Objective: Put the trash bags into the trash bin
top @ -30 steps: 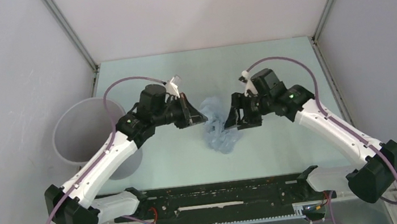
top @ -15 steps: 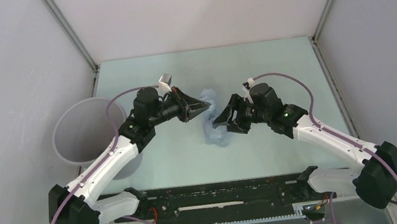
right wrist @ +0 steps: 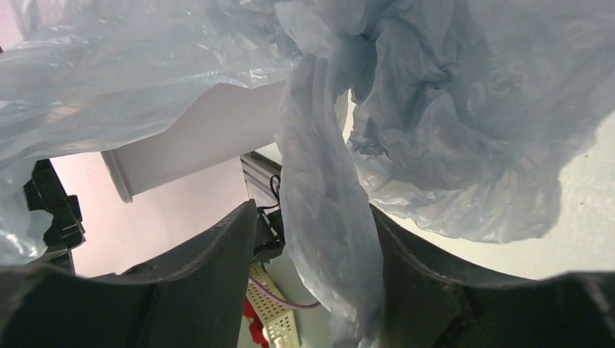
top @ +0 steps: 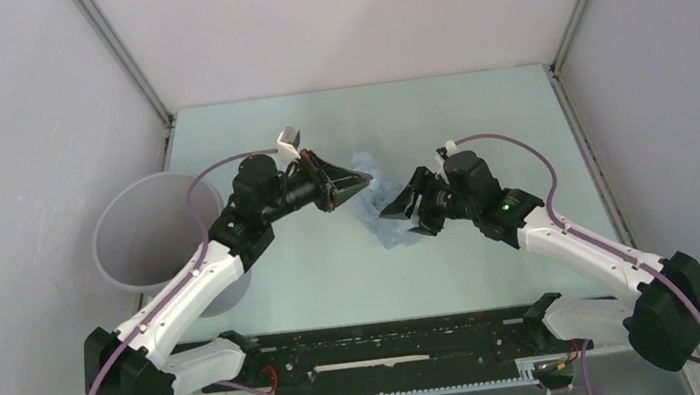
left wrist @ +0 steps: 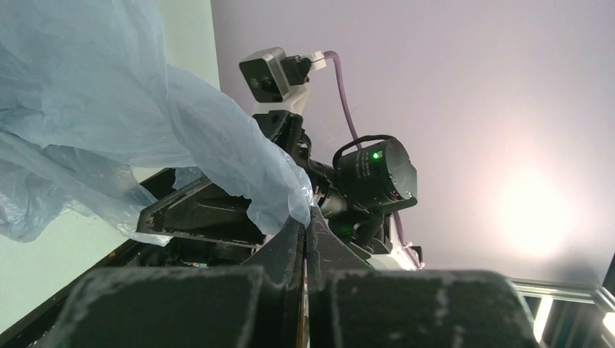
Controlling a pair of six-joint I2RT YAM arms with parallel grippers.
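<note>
Pale blue bag point(top: 381, 218) crumpled mid-table, grey bin point(top: 109, 249) upright

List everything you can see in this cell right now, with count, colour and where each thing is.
trash bag: one, pale blue, translucent, mid-table between the two pincers
trash bin: one, grey, round, off the table's left edge
table: one, pale green, walled on three sides
rail: one, black, along the near edge
cables: two, purple, one looping along each arm
left arm, right arm: two, white and black, reaching in from the near corners
left pincer: one, black, shut on a fold of the trash bag
right pincer: one, black, open, bag film hanging between its fingers
</note>
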